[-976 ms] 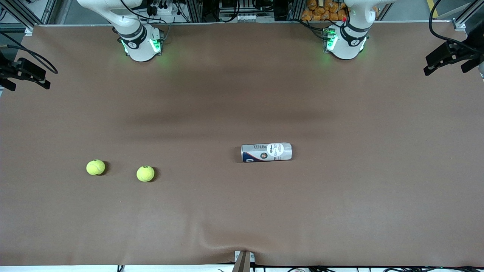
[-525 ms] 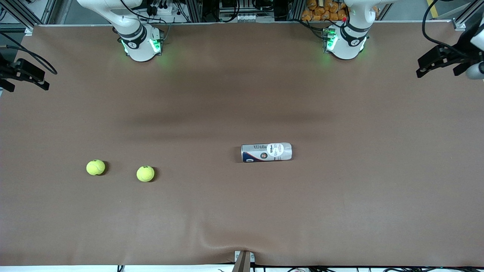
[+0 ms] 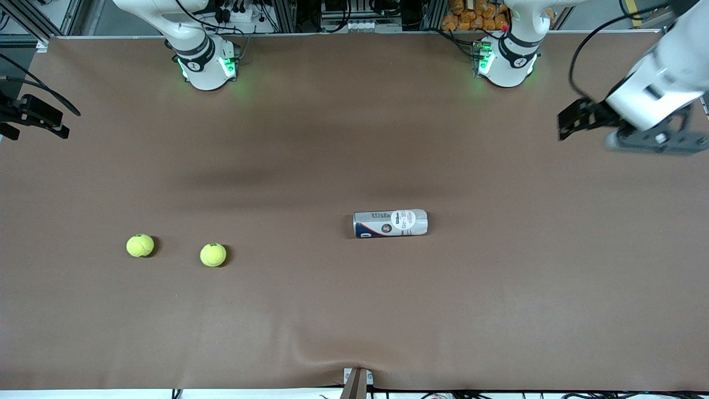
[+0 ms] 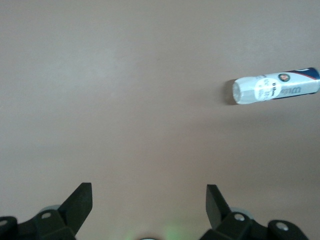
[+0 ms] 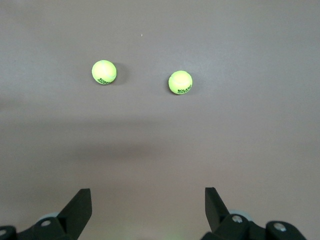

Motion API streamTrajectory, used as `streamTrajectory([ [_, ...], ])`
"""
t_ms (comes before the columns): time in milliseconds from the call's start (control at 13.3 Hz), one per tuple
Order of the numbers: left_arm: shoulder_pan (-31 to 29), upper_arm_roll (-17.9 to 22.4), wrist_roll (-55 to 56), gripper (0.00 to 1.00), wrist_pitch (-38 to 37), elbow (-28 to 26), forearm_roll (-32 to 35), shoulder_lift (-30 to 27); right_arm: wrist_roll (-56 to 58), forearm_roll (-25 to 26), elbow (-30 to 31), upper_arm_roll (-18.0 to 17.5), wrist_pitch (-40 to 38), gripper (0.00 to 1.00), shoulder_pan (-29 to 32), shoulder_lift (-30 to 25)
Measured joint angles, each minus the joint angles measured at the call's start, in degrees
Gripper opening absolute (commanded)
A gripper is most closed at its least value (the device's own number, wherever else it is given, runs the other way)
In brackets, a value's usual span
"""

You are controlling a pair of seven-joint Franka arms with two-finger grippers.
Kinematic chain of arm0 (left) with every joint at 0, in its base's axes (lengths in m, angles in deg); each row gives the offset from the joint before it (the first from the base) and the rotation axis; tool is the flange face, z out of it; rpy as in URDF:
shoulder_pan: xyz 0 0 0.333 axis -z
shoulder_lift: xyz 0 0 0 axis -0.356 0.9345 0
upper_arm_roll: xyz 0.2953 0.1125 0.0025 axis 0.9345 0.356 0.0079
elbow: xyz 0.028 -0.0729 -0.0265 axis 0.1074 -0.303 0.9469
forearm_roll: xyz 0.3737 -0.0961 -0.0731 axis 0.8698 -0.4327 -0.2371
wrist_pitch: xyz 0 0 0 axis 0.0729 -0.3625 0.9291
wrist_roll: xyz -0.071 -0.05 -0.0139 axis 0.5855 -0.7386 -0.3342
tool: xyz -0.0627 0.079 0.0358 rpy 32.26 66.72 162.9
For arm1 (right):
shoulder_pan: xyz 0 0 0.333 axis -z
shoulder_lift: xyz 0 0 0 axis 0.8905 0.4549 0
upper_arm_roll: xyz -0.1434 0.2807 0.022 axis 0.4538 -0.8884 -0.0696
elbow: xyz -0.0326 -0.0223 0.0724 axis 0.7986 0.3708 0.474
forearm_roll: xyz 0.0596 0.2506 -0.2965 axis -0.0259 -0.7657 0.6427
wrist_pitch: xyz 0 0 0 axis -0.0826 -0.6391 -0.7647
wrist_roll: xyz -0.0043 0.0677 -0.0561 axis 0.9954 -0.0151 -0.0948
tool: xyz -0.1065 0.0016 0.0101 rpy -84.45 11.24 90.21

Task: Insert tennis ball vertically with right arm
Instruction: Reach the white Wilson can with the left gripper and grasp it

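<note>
Bare table (image 5: 150,150) under spread right gripper (image 5: 148,205); two tennis balls (image 5: 104,72) ahead, apart, gap between passable.

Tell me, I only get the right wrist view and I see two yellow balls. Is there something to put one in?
Observer: Yes, a can lies on its side on the table, toward the left arm's end from the balls.
Operator: Which one is closer to it?
Observer: The ball nearer to the front camera.
Operator: Is the other arm holding anything?
Observer: No. The left gripper hangs open and empty over the left arm's end of the table.
</note>
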Motion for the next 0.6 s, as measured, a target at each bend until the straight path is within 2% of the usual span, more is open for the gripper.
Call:
streamTrajectory([
  [225, 4.2, -0.5, 0.1, 1.0, 2.7, -0.1, 0.4, 5.6, 0.0, 0.0, 0.0, 0.0, 0.1, 1.0, 0.0, 0.4],
  [600, 12.8, -0.7, 0.2, 1.0, 5.8, 0.2, 7.2, 14.4, 0.0, 0.0, 0.7, 0.0, 0.9, 1.0, 0.2, 2.6],
])
